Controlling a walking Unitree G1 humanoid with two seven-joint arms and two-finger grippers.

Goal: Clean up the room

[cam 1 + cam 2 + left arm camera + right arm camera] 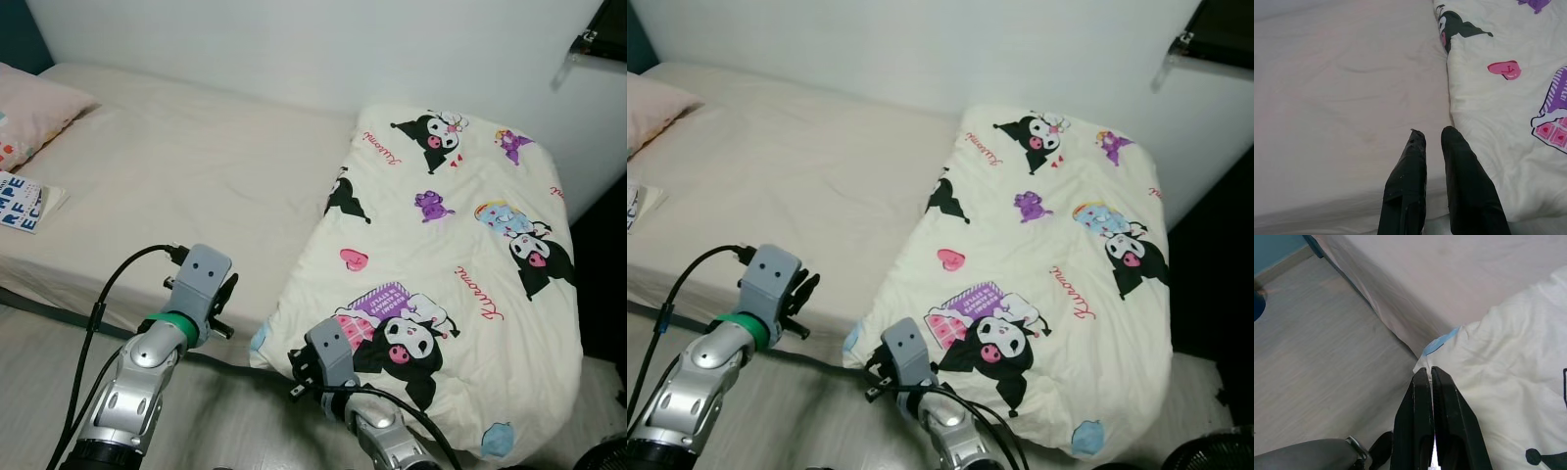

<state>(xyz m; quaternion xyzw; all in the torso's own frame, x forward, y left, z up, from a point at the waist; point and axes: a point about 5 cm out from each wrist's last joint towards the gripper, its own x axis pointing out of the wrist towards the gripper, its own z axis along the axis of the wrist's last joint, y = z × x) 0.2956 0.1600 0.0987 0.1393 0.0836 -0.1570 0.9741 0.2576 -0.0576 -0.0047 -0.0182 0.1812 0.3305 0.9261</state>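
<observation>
Across the right half of the bed [176,176], a cream cartoon-print comforter [460,255] lies folded, its long axis running from the wall at upper right toward the lower centre of the frame. At its near corner the right claw [1430,374] is closed and empty over the fabric edge. Lower left, the left claw [1432,134], slightly parted and empty, hovers over the sheet beside the comforter.

Soft, even indoor light; sharp.

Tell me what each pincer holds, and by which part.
The right pincer holds nothing. The left pincer holds nothing.
</observation>
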